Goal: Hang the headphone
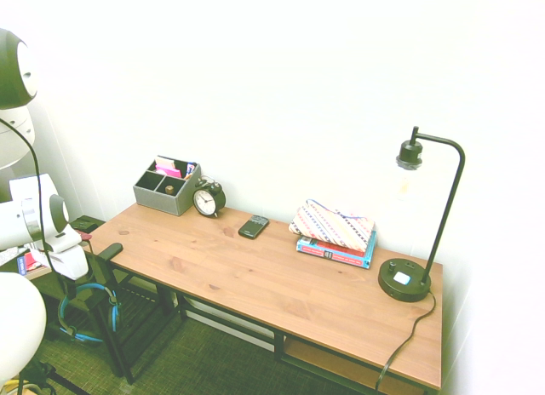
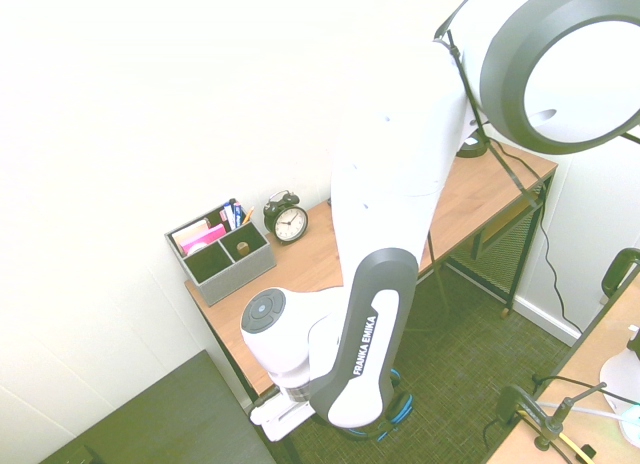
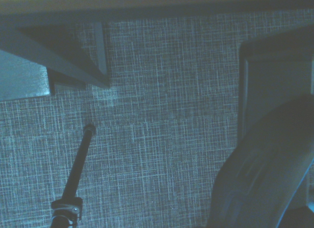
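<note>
The headphone (image 1: 85,335) shows as a bright blue loop hanging low beside the left end of the wooden desk (image 1: 281,284), just under my gripper (image 1: 83,294). The gripper's dark body sits right at the top of the loop, and the grip itself is too small and dark to make out. A black peg (image 1: 111,250) juts out from that end of the desk, above the headphone. In the second exterior view my arm covers most of the headphone (image 2: 398,412), leaving only a blue arc. A dark curved shape (image 3: 260,179) rises at the lower edge of the wrist view over carpet.
On the desk stand a grey organizer (image 1: 166,189), an alarm clock (image 1: 207,199), a dark phone (image 1: 253,226), a patterned pouch on books (image 1: 335,233) and a black lamp (image 1: 407,280). A black frame (image 1: 140,318) sits under the desk's left end.
</note>
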Available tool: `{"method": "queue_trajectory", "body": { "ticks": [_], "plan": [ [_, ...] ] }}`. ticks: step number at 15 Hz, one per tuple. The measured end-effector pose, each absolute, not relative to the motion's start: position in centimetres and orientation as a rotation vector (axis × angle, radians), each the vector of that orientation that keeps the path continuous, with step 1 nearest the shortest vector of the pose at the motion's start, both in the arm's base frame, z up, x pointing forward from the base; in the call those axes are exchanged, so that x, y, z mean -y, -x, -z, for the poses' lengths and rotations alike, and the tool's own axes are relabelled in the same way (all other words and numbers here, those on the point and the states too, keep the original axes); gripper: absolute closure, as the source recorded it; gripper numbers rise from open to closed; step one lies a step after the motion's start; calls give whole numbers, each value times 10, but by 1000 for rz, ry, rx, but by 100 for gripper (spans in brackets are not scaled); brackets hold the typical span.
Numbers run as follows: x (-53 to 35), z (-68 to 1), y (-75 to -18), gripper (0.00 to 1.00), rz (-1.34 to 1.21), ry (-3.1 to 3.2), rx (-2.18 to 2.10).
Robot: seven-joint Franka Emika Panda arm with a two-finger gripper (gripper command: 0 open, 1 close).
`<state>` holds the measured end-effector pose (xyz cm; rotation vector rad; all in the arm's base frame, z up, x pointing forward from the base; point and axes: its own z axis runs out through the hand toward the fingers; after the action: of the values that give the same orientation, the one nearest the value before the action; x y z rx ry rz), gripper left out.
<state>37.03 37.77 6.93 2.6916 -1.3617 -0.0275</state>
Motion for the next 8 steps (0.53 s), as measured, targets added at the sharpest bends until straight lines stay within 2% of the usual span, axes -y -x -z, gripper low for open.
{"method": "queue_trajectory", "body": {
  "ticks": [4, 8],
  "plan": [
    [-390, -109, -379, 0, 13, -2745, 1387],
    [-374, -205, -389, 0, 18, -2848, 1260]
  ]
}}
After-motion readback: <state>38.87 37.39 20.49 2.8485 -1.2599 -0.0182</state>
